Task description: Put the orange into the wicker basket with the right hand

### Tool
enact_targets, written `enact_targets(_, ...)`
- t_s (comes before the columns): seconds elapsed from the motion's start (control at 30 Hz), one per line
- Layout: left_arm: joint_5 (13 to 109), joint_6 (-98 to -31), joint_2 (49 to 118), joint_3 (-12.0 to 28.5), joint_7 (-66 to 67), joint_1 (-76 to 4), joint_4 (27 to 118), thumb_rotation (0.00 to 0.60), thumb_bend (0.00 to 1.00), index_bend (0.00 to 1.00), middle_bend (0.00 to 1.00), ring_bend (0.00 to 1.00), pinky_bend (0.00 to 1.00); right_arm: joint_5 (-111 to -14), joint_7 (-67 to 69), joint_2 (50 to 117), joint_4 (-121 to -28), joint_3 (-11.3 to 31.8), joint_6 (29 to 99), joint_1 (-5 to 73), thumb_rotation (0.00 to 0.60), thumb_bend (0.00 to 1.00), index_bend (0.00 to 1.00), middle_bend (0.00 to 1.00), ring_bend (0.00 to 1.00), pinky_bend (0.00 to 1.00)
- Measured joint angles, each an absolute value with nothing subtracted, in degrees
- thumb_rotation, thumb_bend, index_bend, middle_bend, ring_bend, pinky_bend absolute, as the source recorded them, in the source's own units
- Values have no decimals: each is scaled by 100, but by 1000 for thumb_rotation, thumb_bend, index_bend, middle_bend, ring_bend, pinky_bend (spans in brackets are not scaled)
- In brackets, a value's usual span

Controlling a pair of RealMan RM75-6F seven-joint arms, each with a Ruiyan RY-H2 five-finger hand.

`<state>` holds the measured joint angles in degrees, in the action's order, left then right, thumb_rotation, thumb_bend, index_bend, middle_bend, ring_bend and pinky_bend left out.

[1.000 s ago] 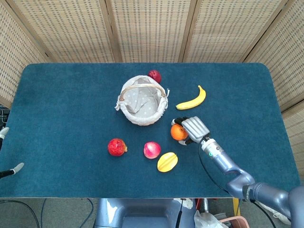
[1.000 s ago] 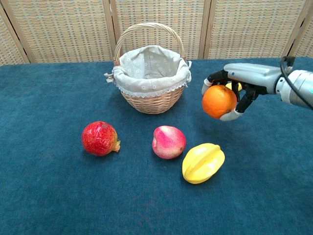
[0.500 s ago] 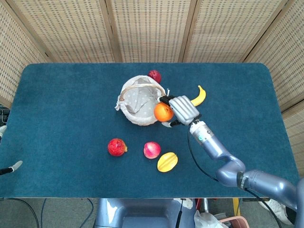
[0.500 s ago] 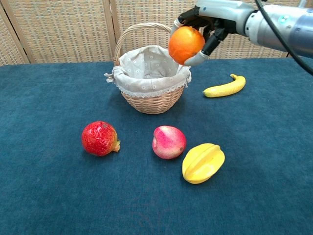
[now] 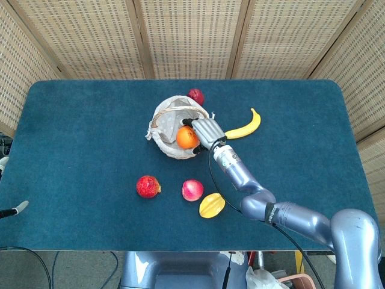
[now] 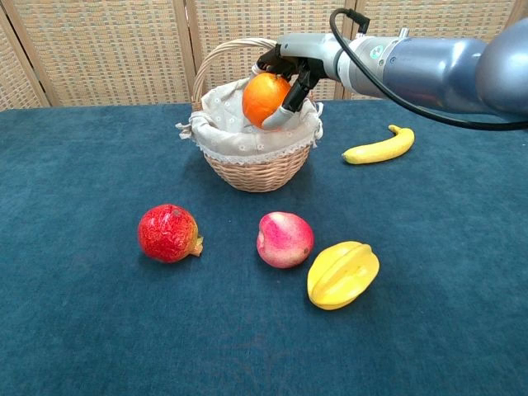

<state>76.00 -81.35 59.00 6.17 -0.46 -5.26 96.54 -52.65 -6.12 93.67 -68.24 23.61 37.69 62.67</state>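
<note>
My right hand (image 5: 203,132) (image 6: 290,70) holds the orange (image 5: 186,137) (image 6: 264,98) over the open top of the wicker basket (image 5: 165,144) (image 6: 252,169). The basket has a pale cloth lining and a hoop handle, and stands at the table's middle. The fruit hangs just above the lining, inside the rim's outline, with the fingers wrapped around its right side. Only fingers of my left hand (image 5: 21,208) show at the left edge of the head view; one is black with a whitish tip.
A banana (image 5: 243,125) (image 6: 379,148) lies right of the basket. In front lie a red pomegranate (image 5: 147,186) (image 6: 168,233), a pink apple (image 5: 192,189) (image 6: 284,238) and a yellow starfruit (image 5: 212,205) (image 6: 341,273). A dark red fruit (image 5: 195,95) sits behind the basket.
My right hand has carried the orange up from the table, then left and down over the basket's opening. The other fruit has stayed put.
</note>
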Motion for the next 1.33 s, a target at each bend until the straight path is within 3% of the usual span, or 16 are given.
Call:
enact_targets(0.1, 7581, -8102, 5907, 619, -34, -543, 9648, 600, 0, 0, 0, 0, 0, -5022, -764, 9369, -6814, 2337, 3751, 6358, 600, 0, 265, 143, 0, 185)
enact_targets(0.33, 7627, -8145, 5904, 602, -39, -531, 9672, 600, 0, 0, 0, 0, 0, -4850, -904, 9314, -6988, 2327, 4014, 6408, 600, 0, 263, 136, 0, 185)
enact_targets(0.63, 7787, -8257, 5849, 550, -183, -470, 9696, 600, 0, 0, 0, 0, 0, -4841, -1083, 8734, -7982, 2112, 4337, 6099, 600, 0, 262, 135, 0, 184)
enact_targets(0.83, 7943, -8320, 5813, 492, -276, -433, 9709, 600, 0, 0, 0, 0, 0, -5566, -1009, 7898, -8941, 1637, 4857, 5370, 600, 0, 240, 110, 0, 125)
enact_targets(0.97, 8096, -8386, 5808, 435, -309, -407, 9700, 600, 0, 0, 0, 0, 0, -6431, -886, 7513, -9165, 1162, 5371, 4784, 600, 0, 11, 0, 0, 46)
enact_targets(1.17, 8248, -8473, 5870, 387, -344, -386, 9604, 600, 0, 0, 0, 0, 0, -7649, -666, 6953, -9170, 253, 6528, 3615, 600, 0, 0, 0, 0, 0)
enact_targets(1.33, 8407, -8605, 5912, 338, -346, -341, 9584, 600, 0, 0, 0, 0, 0, -8088, -648, 6872, -8861, -128, 7472, 2839, 600, 0, 0, 0, 0, 0)
